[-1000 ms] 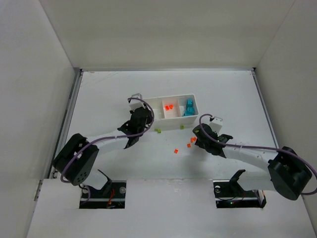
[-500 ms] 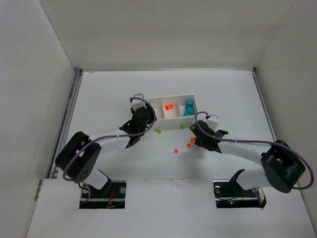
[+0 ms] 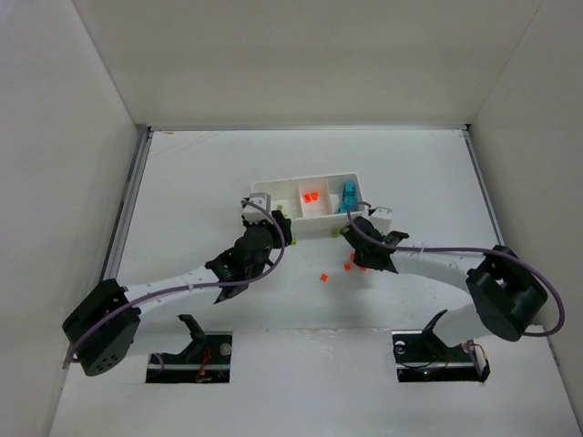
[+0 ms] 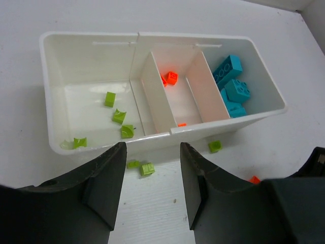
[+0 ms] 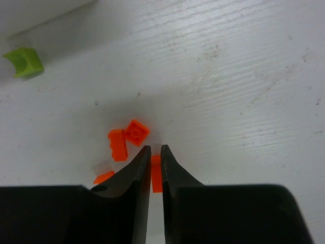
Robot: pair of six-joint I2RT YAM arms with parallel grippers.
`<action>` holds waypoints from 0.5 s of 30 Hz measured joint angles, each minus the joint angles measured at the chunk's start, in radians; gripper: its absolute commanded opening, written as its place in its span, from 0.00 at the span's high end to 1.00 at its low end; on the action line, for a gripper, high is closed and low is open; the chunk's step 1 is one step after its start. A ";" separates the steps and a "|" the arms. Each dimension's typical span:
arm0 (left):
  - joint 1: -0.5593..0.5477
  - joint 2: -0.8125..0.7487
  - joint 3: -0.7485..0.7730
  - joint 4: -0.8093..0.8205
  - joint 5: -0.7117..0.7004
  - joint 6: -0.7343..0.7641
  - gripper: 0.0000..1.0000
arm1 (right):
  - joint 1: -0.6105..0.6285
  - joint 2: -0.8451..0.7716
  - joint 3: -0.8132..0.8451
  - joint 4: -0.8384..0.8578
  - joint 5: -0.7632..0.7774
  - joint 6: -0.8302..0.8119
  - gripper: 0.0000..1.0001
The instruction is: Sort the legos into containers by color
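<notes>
The white three-compartment tray (image 3: 321, 228) holds green bricks (image 4: 118, 116) in its left part, orange ones (image 4: 171, 77) in the middle and teal ones (image 4: 229, 69) on the right. My left gripper (image 4: 152, 152) is open and empty, just in front of the tray's near wall (image 4: 152, 138), above two loose green bricks (image 4: 147, 169). My right gripper (image 5: 155, 148) is shut on a small orange brick (image 5: 156, 178) on the table, beside other orange bricks (image 5: 136, 131). In the top view the left gripper (image 3: 271, 235) and right gripper (image 3: 357, 251) flank the tray's near side.
Another green brick (image 4: 215, 146) lies by the tray's near wall. A lone orange brick (image 3: 323, 276) lies on the table between the arms. Enclosure walls stand on both sides.
My left gripper has drawn back from over the tray's left end toward the near side. My right gripper has moved left to the orange bricks and closed on one.
</notes>
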 measured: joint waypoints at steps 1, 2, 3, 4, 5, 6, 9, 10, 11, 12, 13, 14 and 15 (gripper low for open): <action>-0.014 0.000 -0.004 0.000 -0.005 0.006 0.57 | 0.007 0.003 0.003 -0.002 0.000 0.000 0.85; -0.027 0.000 -0.008 0.000 -0.009 0.012 0.57 | 0.014 0.005 0.005 -0.002 0.001 0.002 0.85; -0.039 0.000 -0.012 0.000 -0.011 0.017 0.57 | 0.022 0.005 0.005 -0.002 0.002 0.005 0.85; -0.053 0.000 -0.016 -0.001 -0.014 0.022 0.57 | 0.028 0.004 0.005 -0.004 0.002 0.009 0.84; -0.068 0.000 -0.021 -0.001 -0.017 0.027 0.57 | 0.034 0.002 0.005 -0.007 0.003 0.012 0.79; -0.082 -0.001 -0.028 0.000 -0.022 0.030 0.57 | 0.039 -0.003 0.005 -0.011 0.003 0.016 0.66; -0.113 -0.003 -0.049 0.000 -0.034 0.037 0.57 | 0.050 -0.053 -0.009 -0.026 0.017 0.037 0.54; -0.116 -0.003 -0.055 0.000 -0.037 0.040 0.57 | 0.051 -0.076 -0.016 -0.031 0.019 0.043 0.53; -0.116 -0.003 -0.060 0.001 -0.040 0.041 0.57 | 0.055 -0.100 -0.024 -0.036 0.022 0.049 0.53; -0.116 -0.003 -0.063 0.002 -0.043 0.042 0.57 | 0.055 -0.120 -0.033 -0.037 0.024 0.054 0.53; -0.115 -0.003 -0.065 0.002 -0.047 0.043 0.57 | 0.058 -0.134 -0.040 -0.039 0.025 0.061 0.53; -0.115 -0.003 -0.066 0.004 -0.049 0.044 0.57 | 0.062 -0.143 -0.047 -0.040 0.024 0.068 0.53; -0.115 -0.002 -0.067 0.010 -0.051 0.045 0.57 | 0.066 -0.146 -0.053 -0.041 0.024 0.072 0.53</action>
